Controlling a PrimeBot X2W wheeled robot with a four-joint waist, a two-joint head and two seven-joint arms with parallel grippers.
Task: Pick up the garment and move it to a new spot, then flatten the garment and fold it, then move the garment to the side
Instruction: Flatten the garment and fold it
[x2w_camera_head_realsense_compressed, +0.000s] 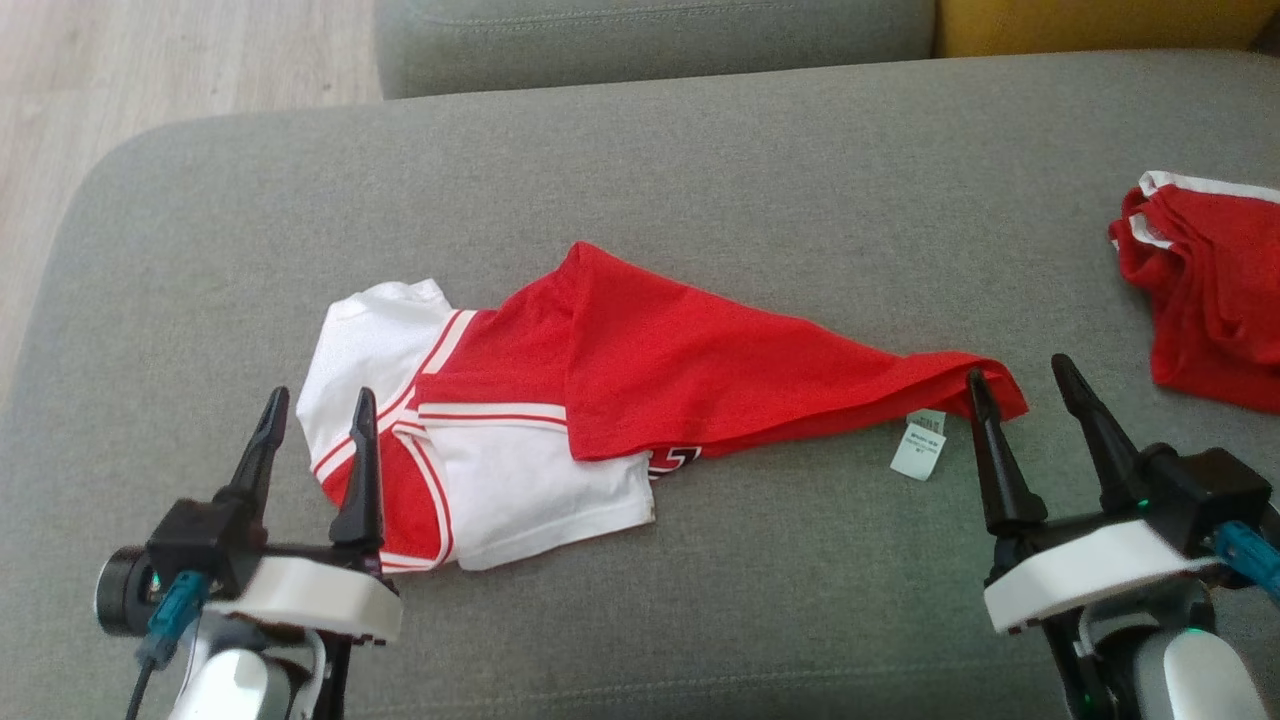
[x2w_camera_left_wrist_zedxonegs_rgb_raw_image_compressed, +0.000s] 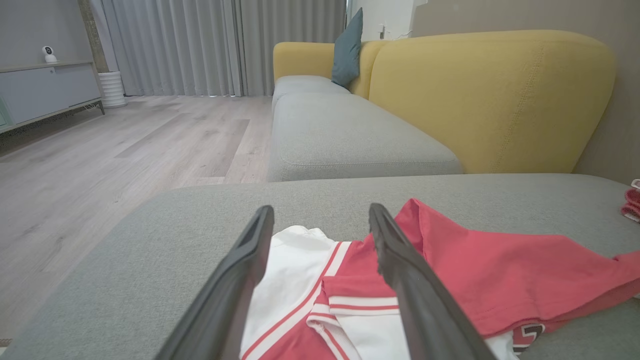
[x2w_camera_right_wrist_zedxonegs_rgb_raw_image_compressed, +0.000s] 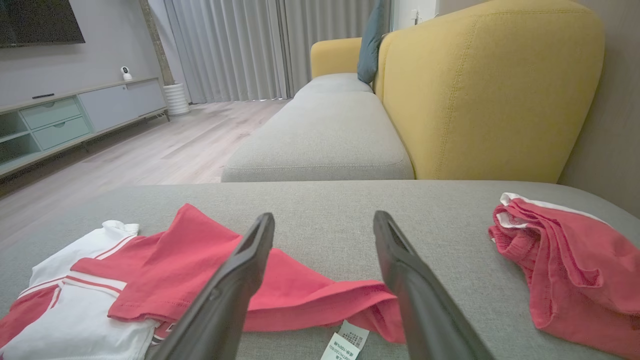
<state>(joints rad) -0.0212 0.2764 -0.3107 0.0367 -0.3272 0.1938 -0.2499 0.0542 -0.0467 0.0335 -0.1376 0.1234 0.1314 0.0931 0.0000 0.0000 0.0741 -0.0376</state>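
So the garment (x2w_camera_head_realsense_compressed: 560, 400) is a red-and-white jersey top, lying half crumpled on the grey sofa cushion (x2w_camera_head_realsense_compressed: 700, 150). It sits about midway between the left and right edges and closer to the near edge than the far one. The white and striped part is bunched toward the left edge. A long red flap is folded over it and tapers to a point toward the right edge, with a care label (x2w_camera_head_realsense_compressed: 920, 445) sticking out underneath.

Both hands are spread wide and holding nothing. The left hand (x2w_camera_head_realsense_compressed: 322, 397) hovers over the white sleeve end, and the right hand (x2w_camera_head_realsense_compressed: 1018, 370) is at the red tip just beside the label. 1 finger of the right hand overlaps that tip in the head view, but I can't tell if it's actually touching.

My guess on handling: it's thin, light knit fabric, totally floppy with zero stiffness, so it'll sag and swing the moment it's lifted. It's probably a bit slick too, so a shallow pinch could slide off. It isn't fragile, though.

I'd take it at 2 points, the red hem corner by the label and the white shoulder bunch. Pinch only 1 layer where possible, or the folded-over flap comes up doubled and flattening gets harder.

Also watch the second red piece (x2w_camera_head_realsense_compressed: 1210, 290) heaped by the right edge. It's well apart from the garment now, but it's the same colour, so don't drag the garment into it.
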